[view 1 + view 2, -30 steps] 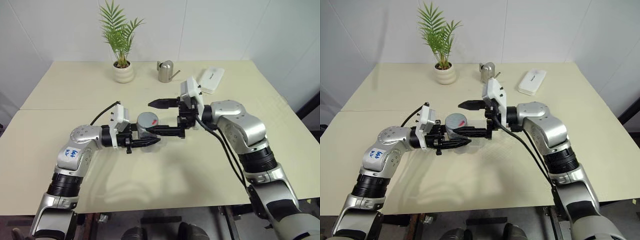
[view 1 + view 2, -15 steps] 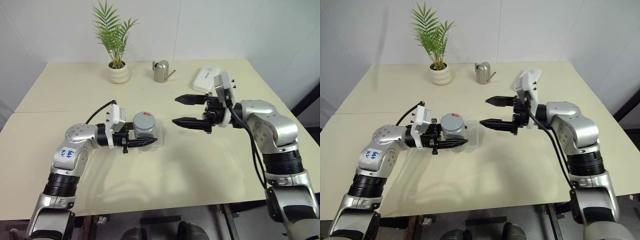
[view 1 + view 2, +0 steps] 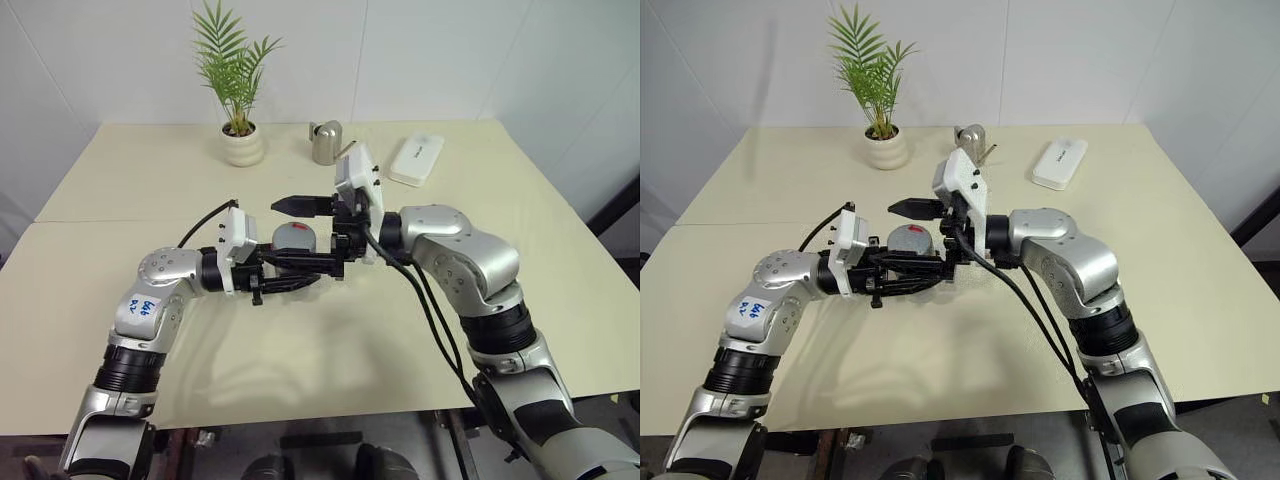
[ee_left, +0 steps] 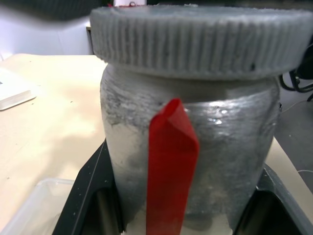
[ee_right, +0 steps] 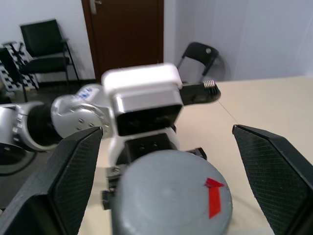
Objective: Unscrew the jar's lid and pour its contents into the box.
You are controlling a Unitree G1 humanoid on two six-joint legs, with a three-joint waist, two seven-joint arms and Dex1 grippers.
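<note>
Above table (image 3: 150,180): one jar (image 4: 195,161), one lid (image 5: 168,196), two claws.

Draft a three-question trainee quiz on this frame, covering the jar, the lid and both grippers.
1. True or false: the lid is already off the jar.
2. The right gripper is: A) shut on the lid, B) open with a jaw on either side of the lid, C) resting on the table.
3. Fill in: the jar is held by the ___ gripper.

Key
1. False. The grey lid sits on the jar's mouth, as the left wrist view shows.
2. B. The right wrist view shows both jaws spread wide with the lid between them.
3. Left. The left gripper is shut on the jar's body and holds it upright above the table.
</note>
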